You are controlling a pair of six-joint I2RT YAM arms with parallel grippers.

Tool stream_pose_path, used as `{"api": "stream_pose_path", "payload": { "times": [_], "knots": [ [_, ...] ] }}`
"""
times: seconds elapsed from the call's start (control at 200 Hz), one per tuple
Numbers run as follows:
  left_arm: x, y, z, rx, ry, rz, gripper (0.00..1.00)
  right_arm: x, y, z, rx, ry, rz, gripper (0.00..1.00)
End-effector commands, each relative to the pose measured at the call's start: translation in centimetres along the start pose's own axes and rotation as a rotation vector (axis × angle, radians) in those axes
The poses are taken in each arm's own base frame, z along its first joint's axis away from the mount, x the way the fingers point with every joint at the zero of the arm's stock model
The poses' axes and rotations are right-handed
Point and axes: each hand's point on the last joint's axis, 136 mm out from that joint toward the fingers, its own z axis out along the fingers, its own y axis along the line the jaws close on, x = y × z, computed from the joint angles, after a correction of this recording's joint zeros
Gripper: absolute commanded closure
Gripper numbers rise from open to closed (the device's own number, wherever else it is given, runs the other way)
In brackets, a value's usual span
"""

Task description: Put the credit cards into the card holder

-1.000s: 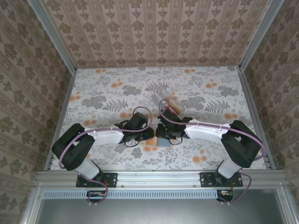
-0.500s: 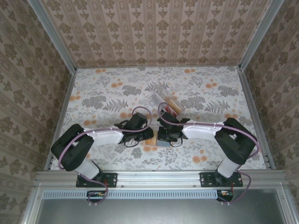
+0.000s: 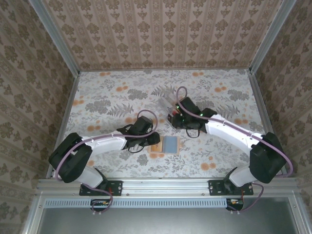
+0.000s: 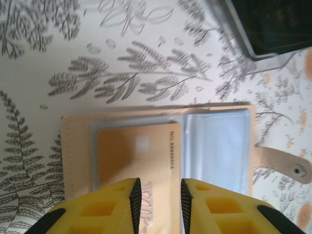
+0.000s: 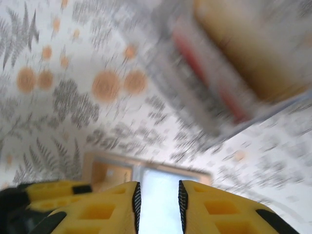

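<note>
1. We are looking down on the table (image 3: 112,97). Both arms are reaching to its middle, the left toward the card holder and the right toward the clear tray.
2. The clear tray (image 3: 167,103) is sitting just beyond the right gripper (image 3: 174,118). From the right wrist it is lying up and to the right of the fingertips, close by. It is holding a red card (image 5: 204,73) beside something tan that is too blurred to name, plus a dark card (image 4: 273,24). The red card's long edge is running diagonally there, upper left to lower right. The right arm is the nearer one, so we are judging the next pick to be its job.
3. The card holder (image 3: 170,144) is lying open and flat on the near side of the tray, apart from it. It is right at the left gripper (image 4: 157,202), with its long axis running across the left wrist view.
4. Its left pocket is holding the orange-tan card (image 4: 136,156), whose near end is lying under the left fingertips. The clear sleeve (image 4: 217,146) on the right is looking empty.
5. Both pairs of fingers are standing narrowly apart, and we are seeing nothing clamped in either gap.
6. The snap strap (image 4: 297,170) is lying out to the side, unfastened.
</note>
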Motion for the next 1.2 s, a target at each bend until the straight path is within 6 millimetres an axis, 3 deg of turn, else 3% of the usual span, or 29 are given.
{"api": "stream_pose_path", "payload": {
  "times": [0.0, 0.07, 0.225, 0.46, 0.56, 0.785, 1.195],
  "knots": [
    [-1.7, -1.2, -1.4, 0.001, -0.056, 0.034, 0.67, -1.0, -3.1, -1.4, 0.143, 0.023, -0.147, 0.65],
    [-2.0, -0.9, -1.6, -0.011, -0.073, 0.028, 0.66, -1.8, -2.3, -1.3, 0.119, 0.034, -0.197, 0.6],
    [-2.6, 0.1, -2.2, -0.045, -0.122, -0.01, 0.63, -1.9, -0.5, 0.7, 0.092, 0.107, -0.276, 0.6],
    [-3.4, 2.6, -3.9, -0.09, -0.203, -0.095, 0.56, -2.0, 0.4, 3.7, 0.283, 0.13, -0.498, 0.62],
    [-3.5, 4.2, -4.5, -0.108, -0.234, -0.149, 0.54, -2.5, -0.1, 4.5, 0.401, 0.108, -0.552, 0.63],
    [-3.5, 6.6, -6.0, -0.124, -0.281, -0.215, 0.5, -1.7, 0.7, 6.4, 0.355, 0.159, -0.551, 0.61],
    [-3.2, 8.1, -6.8, -0.142, -0.306, -0.252, 0.48, -2.1, -0.5, 8.3, 0.548, 0.154, -0.683, 0.6]
  ]
}}
